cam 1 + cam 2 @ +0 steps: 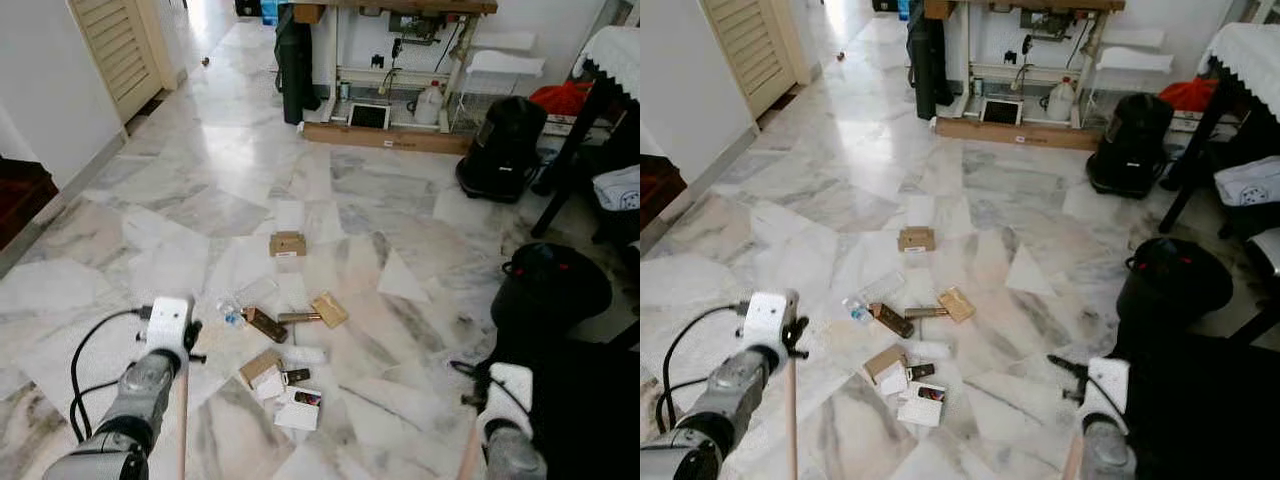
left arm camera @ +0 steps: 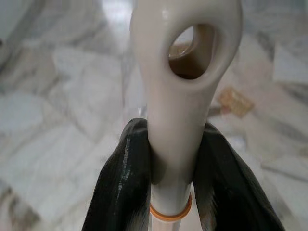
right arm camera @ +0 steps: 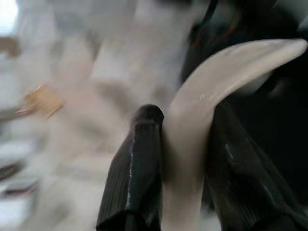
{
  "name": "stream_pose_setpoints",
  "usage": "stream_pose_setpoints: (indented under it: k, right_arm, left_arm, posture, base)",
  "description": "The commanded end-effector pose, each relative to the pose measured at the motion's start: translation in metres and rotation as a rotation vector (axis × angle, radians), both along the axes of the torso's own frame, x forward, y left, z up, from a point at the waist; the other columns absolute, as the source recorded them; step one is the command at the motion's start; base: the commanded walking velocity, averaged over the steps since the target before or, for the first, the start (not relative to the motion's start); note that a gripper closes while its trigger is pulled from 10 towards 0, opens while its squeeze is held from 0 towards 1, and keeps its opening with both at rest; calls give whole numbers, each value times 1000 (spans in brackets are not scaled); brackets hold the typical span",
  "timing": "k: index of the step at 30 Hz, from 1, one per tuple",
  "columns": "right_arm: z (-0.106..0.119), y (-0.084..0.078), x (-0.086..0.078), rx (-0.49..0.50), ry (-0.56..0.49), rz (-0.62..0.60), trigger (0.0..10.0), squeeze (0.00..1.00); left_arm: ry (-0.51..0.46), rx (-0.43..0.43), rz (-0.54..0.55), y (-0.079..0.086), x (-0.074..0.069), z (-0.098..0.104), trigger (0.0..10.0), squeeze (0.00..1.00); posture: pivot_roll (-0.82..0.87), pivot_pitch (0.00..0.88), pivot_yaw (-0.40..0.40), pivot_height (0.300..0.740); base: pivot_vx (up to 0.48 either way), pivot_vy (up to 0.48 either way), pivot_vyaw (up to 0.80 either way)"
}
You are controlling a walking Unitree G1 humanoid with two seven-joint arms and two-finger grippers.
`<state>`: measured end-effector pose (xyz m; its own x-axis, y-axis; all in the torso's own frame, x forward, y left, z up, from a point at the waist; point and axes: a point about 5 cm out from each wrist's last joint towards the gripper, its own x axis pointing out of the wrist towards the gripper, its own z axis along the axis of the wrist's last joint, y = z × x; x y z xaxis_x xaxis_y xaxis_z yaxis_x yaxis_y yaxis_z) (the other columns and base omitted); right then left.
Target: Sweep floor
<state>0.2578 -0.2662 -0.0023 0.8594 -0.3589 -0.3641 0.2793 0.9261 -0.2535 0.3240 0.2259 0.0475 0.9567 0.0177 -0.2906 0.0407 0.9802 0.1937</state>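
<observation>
Litter lies scattered on the marble floor ahead: a small cardboard box [image 1: 287, 243], a clear plastic bottle [image 1: 238, 303], brown and gold packets [image 1: 328, 309] and white cards [image 1: 298, 408]. My left gripper [image 2: 173, 132] is shut on a cream broom handle [image 2: 185, 96] with a hanging hole and an orange ring. The broom's pole [image 1: 183, 420] drops from my left wrist [image 1: 167, 325], just left of the litter. My right gripper [image 3: 185, 125] is shut on a curved cream handle [image 3: 231, 62]; what is at its lower end is hidden. Its pole [image 1: 468, 455] shows at lower right.
A black round bin [image 1: 548, 285] stands close on the right, with a dark mass below it. Farther back are a black vacuum [image 1: 500, 150], a table frame [image 1: 400, 60], a long cardboard box [image 1: 385, 137] and dark table legs [image 1: 570, 150]. A louvred door [image 1: 115, 50] is at left.
</observation>
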Motion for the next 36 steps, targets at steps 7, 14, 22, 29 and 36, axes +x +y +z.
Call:
stream_pose_setpoints:
  k: [7, 14, 22, 29, 36]
  right_arm:
    - [22, 2, 25, -78, 64, 271, 10000, 0]
    - [49, 17, 46, -86, -120, 272, 10000, 0]
    - [71, 25, 54, -102, -299, 172, 10000, 0]
    - [75, 32, 53, -72, -377, 108, 10000, 0]
    - [87, 48, 55, 64, -517, 49, 10000, 0]
  left_arm:
    - [-60, 8, -45, -13, 13, 16, 10000, 0]
    - [-124, 2, -39, -14, 18, 25, 10000, 0]
    - [-304, -6, -62, -19, 31, 58, 10000, 0]
    - [-442, -28, -121, -36, 39, 84, 10000, 0]
    - [-528, -93, -195, -59, 41, 99, 10000, 0]
  posture:
    - [49, 35, -53, 740]
    - [57, 38, -59, 740]
    - [65, 43, -62, 740]
    - [70, 49, -63, 740]
    - [71, 58, -60, 740]
  base:
    - [0, 0, 0]
    - [0, 0, 0]
    - [0, 0, 0]
    - [0, 0, 0]
    - [0, 0, 0]
